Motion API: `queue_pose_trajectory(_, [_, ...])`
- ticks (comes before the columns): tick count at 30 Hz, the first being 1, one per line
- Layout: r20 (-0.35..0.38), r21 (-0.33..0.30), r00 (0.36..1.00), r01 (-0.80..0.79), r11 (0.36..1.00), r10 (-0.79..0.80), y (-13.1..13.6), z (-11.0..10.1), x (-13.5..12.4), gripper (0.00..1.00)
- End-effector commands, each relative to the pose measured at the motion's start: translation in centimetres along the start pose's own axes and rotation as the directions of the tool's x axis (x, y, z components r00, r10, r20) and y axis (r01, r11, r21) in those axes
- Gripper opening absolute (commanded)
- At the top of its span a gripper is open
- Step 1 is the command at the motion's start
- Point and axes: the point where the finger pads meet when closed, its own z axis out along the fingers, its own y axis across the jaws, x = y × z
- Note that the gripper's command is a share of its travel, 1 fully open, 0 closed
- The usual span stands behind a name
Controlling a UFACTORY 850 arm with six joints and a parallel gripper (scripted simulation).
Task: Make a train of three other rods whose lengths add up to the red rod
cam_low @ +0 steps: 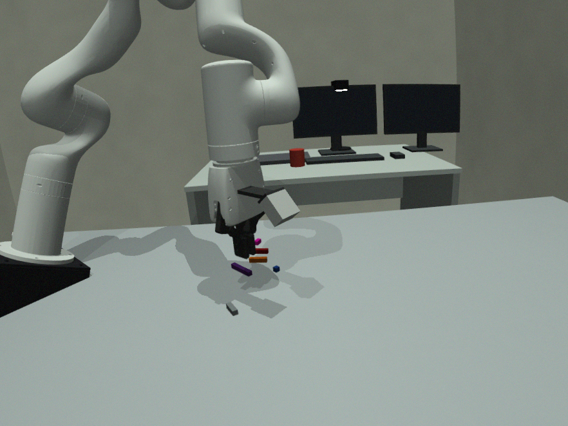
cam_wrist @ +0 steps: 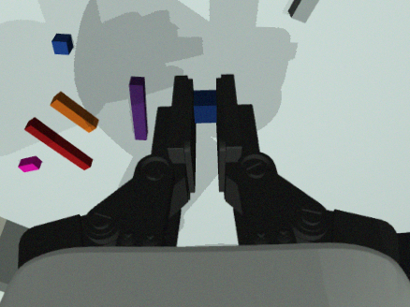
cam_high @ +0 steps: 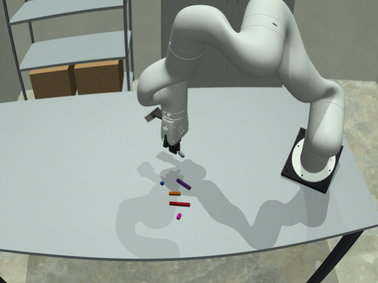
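My gripper (cam_high: 174, 151) (cam_low: 243, 254) (cam_wrist: 205, 100) is shut on a blue rod (cam_wrist: 205, 107), held above the table; the fingers hide it in the top and exterior views. A second blue rod (cam_high: 162, 183) (cam_low: 275, 269) (cam_wrist: 62, 44) lies on the table. The purple rod (cam_high: 183, 183) (cam_low: 241, 269) (cam_wrist: 139, 109) lies slanted, apart from the orange rod (cam_high: 175, 193) (cam_low: 257, 259) (cam_wrist: 75, 112). The red rod (cam_high: 179, 204) (cam_low: 262, 251) (cam_wrist: 58, 143) lies between the orange and magenta (cam_high: 178, 215) (cam_low: 257, 241) (cam_wrist: 30, 164) rods. The grey rod (cam_high: 181, 153) (cam_low: 232, 309) (cam_wrist: 311, 0) lies alone on the far side in the top view. No table rods touch.
The arm's black base plate (cam_high: 287, 170) stands at the right of the table in the top view. The arm's shadow falls across several rods. A shelf (cam_high: 72, 51) and a desk (cam_low: 378, 170) with monitors stand away from the table.
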Motion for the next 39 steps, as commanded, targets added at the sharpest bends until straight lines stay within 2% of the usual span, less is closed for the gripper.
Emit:
queue_pose_trajectory(1, [-0.003, 0.002, 1.0, 0.001, 1.0, -0.001, 0.0, 2.1, 0.1, 0.04])
queue_pose_trajectory(5, [-0.003, 0.002, 1.0, 0.001, 1.0, -0.001, 0.0, 3.9, 0.1, 0.04])
queue_pose_trajectory(7, [-0.003, 0.002, 1.0, 0.001, 1.0, -0.001, 0.0, 3.9, 0.1, 0.04])
queue_pose_trajectory(16, [-0.003, 0.002, 1.0, 0.001, 1.0, -0.001, 0.0, 6.5, 0.1, 0.04])
queue_pose_trajectory(39, [-0.003, 0.002, 1.0, 0.001, 1.0, -0.001, 0.0, 6.8, 0.1, 0.04])
